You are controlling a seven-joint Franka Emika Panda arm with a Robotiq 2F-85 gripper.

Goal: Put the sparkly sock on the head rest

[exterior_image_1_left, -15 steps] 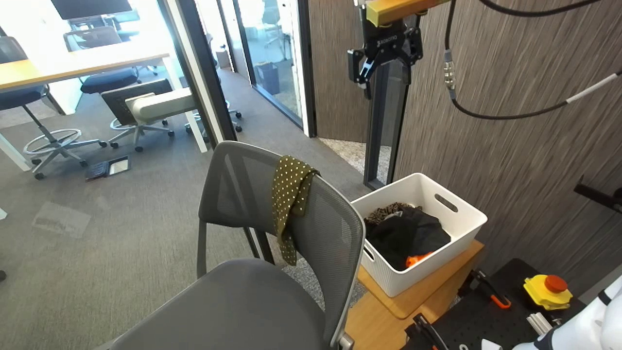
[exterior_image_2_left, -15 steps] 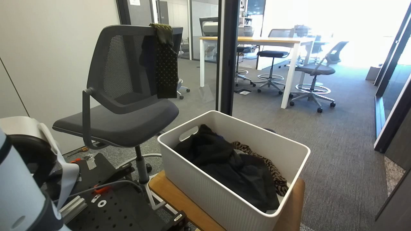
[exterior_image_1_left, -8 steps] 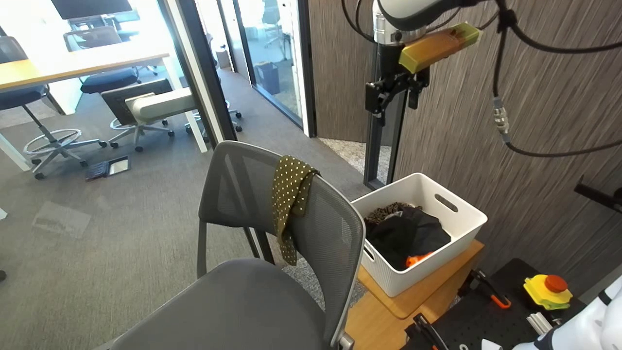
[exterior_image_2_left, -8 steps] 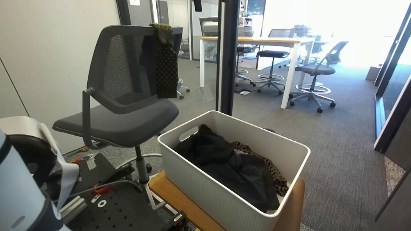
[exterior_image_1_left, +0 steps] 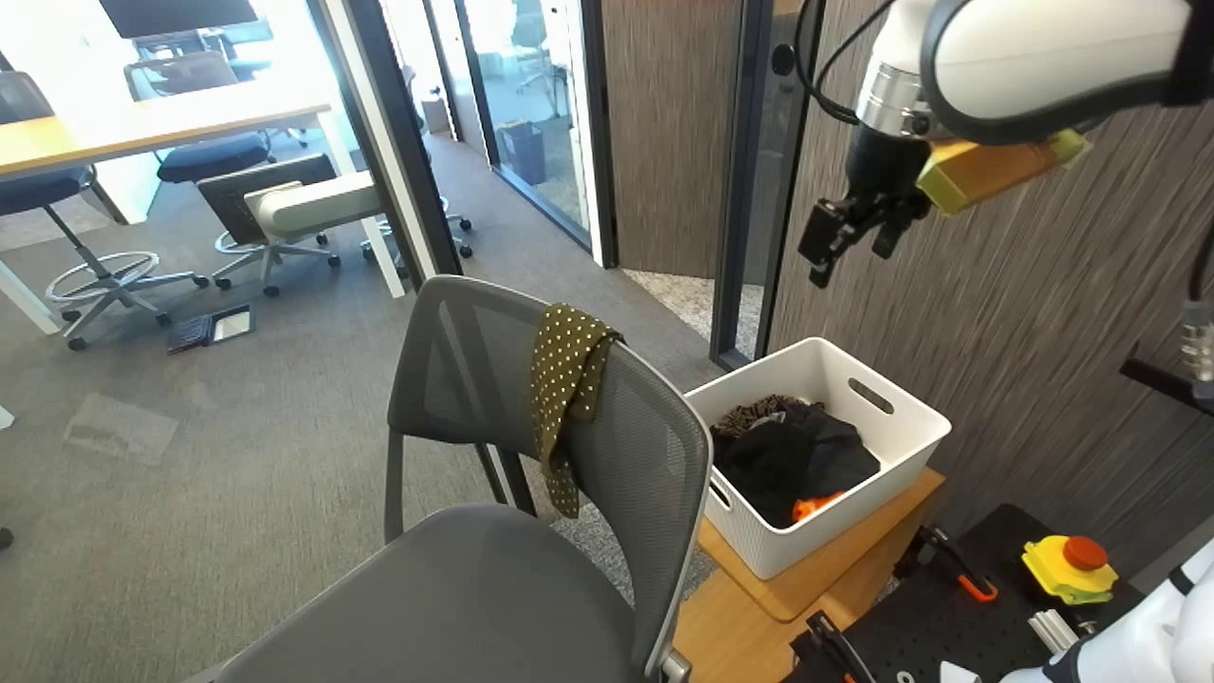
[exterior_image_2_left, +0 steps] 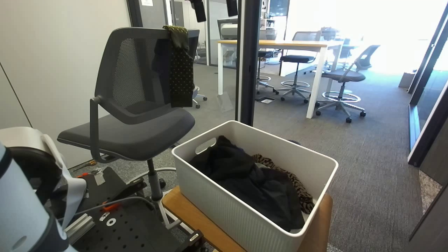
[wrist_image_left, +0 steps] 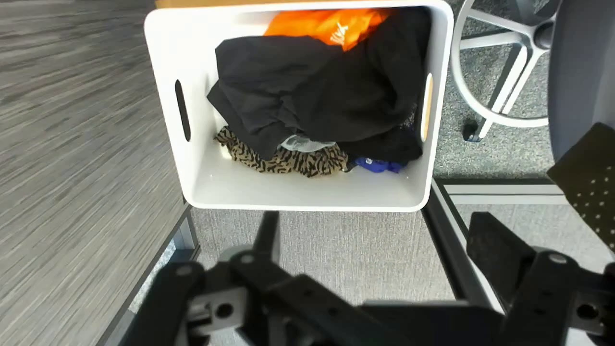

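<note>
The sparkly sock (exterior_image_1_left: pixel 566 379), dark olive with gold dots, lies draped over the head rest (exterior_image_1_left: pixel 486 290), the rounded top edge of the grey mesh chair's back. It hangs down in front of and behind the back, as it shows in both exterior views (exterior_image_2_left: pixel 181 75). In the wrist view part of the sock (wrist_image_left: pixel 596 185) shows at the right edge. My gripper (exterior_image_1_left: pixel 853 265) is open and empty, in the air above and beyond the white bin, well apart from the sock. Its fingertips show at the top of an exterior view (exterior_image_2_left: pixel 216 16) and spread wide in the wrist view (wrist_image_left: pixel 375 218).
The white bin (exterior_image_1_left: pixel 910 448) stands on a wooden stand (exterior_image_1_left: pixel 787 602) beside the chair. It holds black clothes (exterior_image_2_left: pixel 252 185), a leopard-print cloth (wrist_image_left: pixel 312 162) and an orange piece (wrist_image_left: pixel 331 26). A wood-grain wall (exterior_image_1_left: pixel 1024 313) and a dark glass-partition post (exterior_image_2_left: pixel 247 70) are near.
In an exterior view my gripper has moved down and to the right, with more of the arm showing. Its fingertips have come into view at the top elsewhere. Sock, chair and bin have not moved.
</note>
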